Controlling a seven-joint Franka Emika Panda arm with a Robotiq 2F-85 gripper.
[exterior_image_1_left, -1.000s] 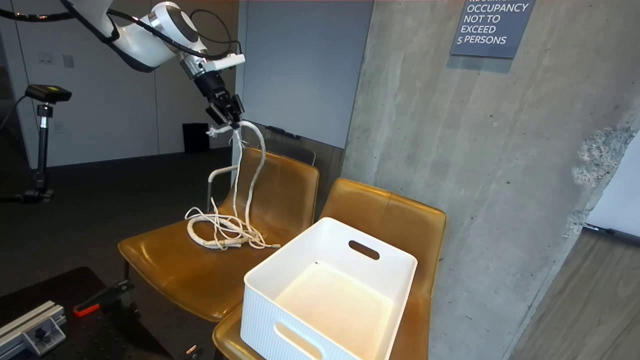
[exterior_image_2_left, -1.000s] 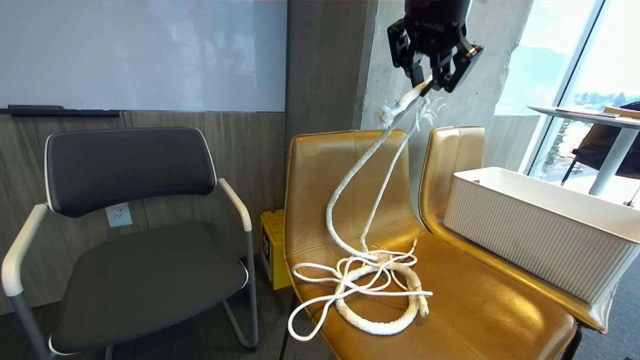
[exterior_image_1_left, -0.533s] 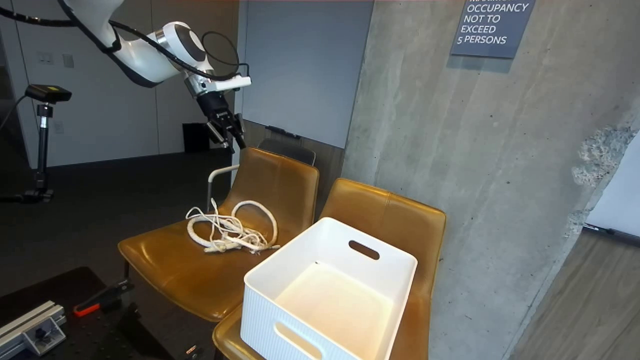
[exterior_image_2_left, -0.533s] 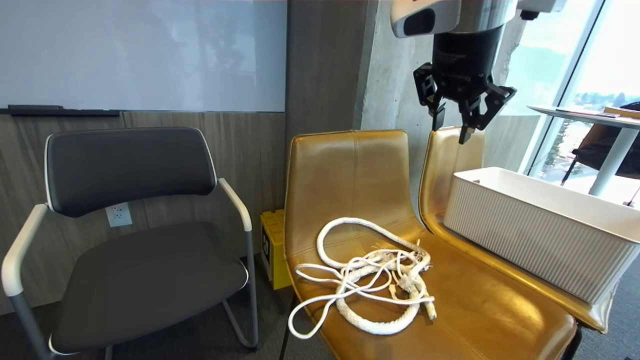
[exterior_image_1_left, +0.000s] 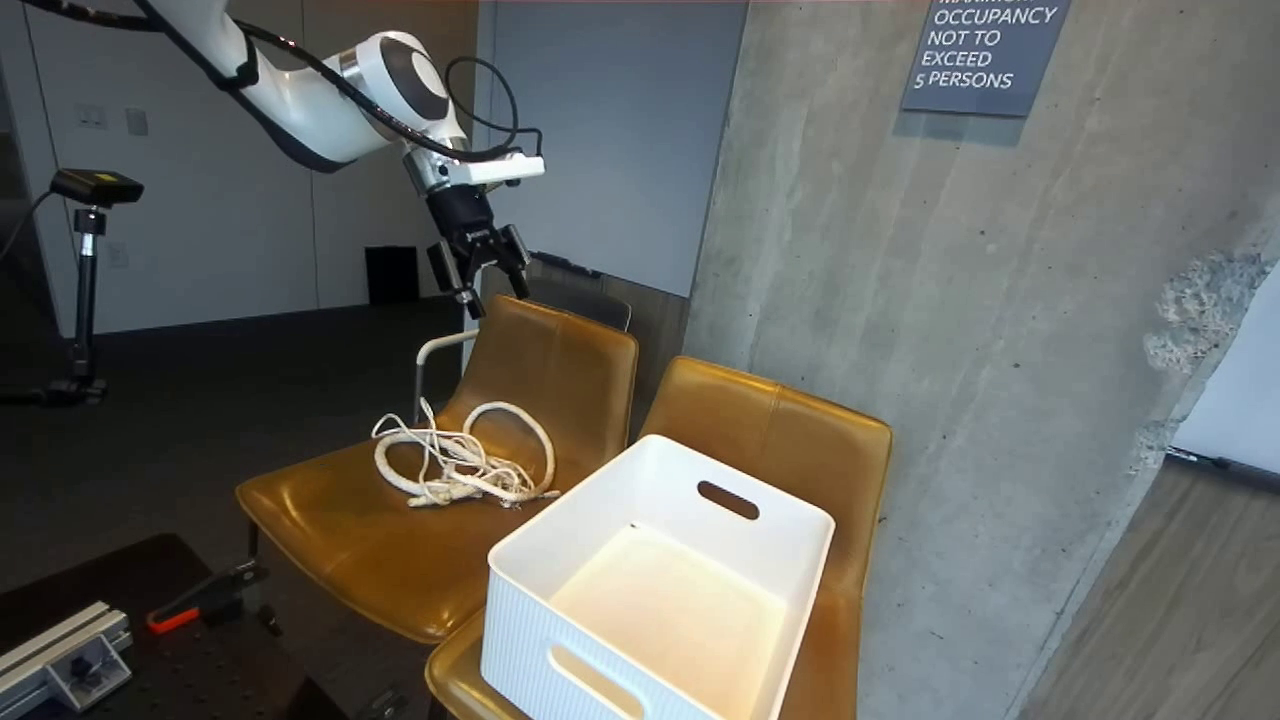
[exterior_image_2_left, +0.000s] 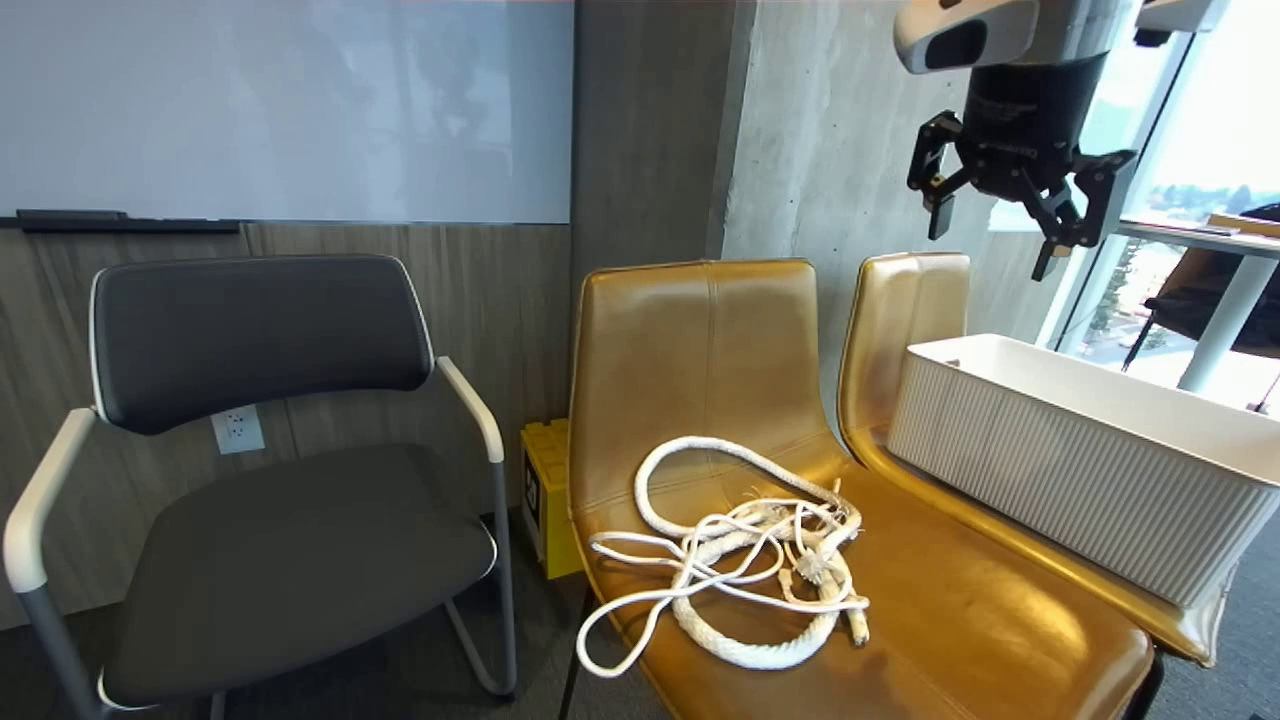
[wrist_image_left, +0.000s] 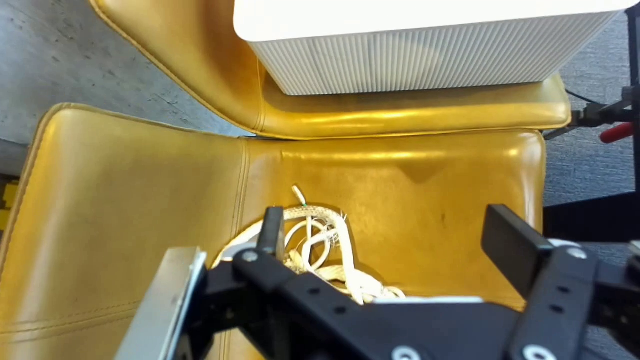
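My gripper (exterior_image_1_left: 498, 298) hangs in the air with its fingers spread wide and nothing between them. In an exterior view the gripper (exterior_image_2_left: 990, 250) is above the white box's back end. A tangle of white ropes (exterior_image_2_left: 745, 655), thick and thin, lies on the seat of a tan leather chair (exterior_image_2_left: 960, 560), well below the gripper and apart from it. In the wrist view part of the rope (wrist_image_left: 347, 250) shows behind the left finger (wrist_image_left: 271, 230); the rest is hidden by the gripper body. The white ribbed box (wrist_image_left: 400, 60) stands on the neighbouring tan chair.
The box floor (exterior_image_1_left: 670, 590) is bare. A dark armchair (exterior_image_2_left: 290, 540) and a yellow case (exterior_image_2_left: 548, 500) stand beside the rope's chair. A concrete wall (exterior_image_1_left: 960, 350) rises behind the chairs. A dark table with a metal profile (exterior_image_1_left: 70, 655) is at the near corner.
A second ago the gripper held rope ends up above the chair. It has let go, the rope has dropped onto the seat, and the opened gripper has come lower and across toward the box.
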